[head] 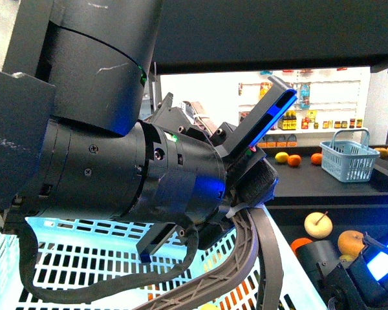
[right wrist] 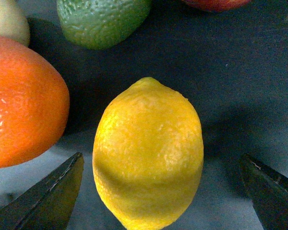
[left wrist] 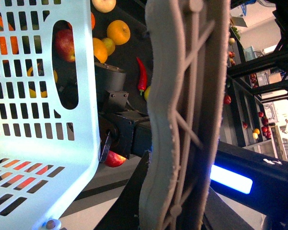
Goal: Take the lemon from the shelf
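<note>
Filling the left and centre of the front view, the left arm [head: 116, 161] hangs over a white slatted basket [head: 84, 258] in the lower left. Of the left gripper [head: 252, 252] only ribbed grey fingers show, and I cannot tell whether they are spread or closed, or whether they carry anything. Further right, the black shelf [head: 323, 184] bears loose fruit, and the right arm [head: 362, 271] sits in the lower right corner, down at a lower tray.

The right wrist view shows the lemon [right wrist: 149, 143] lying on the dark tray with an orange [right wrist: 19, 100] just beside it, not touching, and a green fruit [right wrist: 103, 19] beyond. The right gripper [right wrist: 161, 158] is spread wide and holds nothing. Its 2 dark fingertips [right wrist: 62, 187] flank the lemon, each with a clear gap to it.

The lemon looks firm and fairly light, with pebbled skin that should give friction. Being oval, it may roll or slip toward its tapered ends, so the widest middle seems the best hold. The finger on the orange's side has little room.
</note>
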Action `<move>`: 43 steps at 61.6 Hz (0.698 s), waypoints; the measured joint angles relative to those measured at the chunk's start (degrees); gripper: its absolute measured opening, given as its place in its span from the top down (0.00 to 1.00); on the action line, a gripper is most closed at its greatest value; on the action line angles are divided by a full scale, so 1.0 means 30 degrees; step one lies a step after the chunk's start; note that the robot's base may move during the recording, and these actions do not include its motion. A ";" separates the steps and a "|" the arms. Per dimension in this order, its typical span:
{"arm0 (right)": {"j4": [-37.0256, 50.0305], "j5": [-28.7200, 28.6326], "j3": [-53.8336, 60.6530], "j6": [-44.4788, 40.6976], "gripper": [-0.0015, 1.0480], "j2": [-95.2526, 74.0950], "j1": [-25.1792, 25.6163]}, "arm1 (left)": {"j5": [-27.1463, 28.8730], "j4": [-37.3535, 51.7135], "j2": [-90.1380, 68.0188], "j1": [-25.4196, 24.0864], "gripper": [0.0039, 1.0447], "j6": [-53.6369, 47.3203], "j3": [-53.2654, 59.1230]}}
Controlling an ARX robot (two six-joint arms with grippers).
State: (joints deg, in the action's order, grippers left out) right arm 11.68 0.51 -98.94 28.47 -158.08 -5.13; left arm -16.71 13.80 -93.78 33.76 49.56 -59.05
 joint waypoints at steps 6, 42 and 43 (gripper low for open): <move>-0.0255 -0.0051 -0.0510 -0.0007 0.07 -0.0452 -0.0015 | 0.0000 0.0000 0.0000 0.0000 0.88 -0.0007 0.0000; -0.0976 0.0459 -0.2280 -0.0291 0.27 -0.1800 -0.0240 | -0.0073 0.0000 0.0000 0.0000 0.88 0.0000 0.0000; -0.0954 0.0474 -0.2280 -0.0299 0.28 -0.1800 -0.0240 | -0.0073 0.0000 0.0000 0.0000 0.88 0.0000 0.0000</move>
State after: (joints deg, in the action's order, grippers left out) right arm 8.82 1.93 -105.78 27.57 -163.48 -5.85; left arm -16.93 13.80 -93.78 33.76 49.56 -59.05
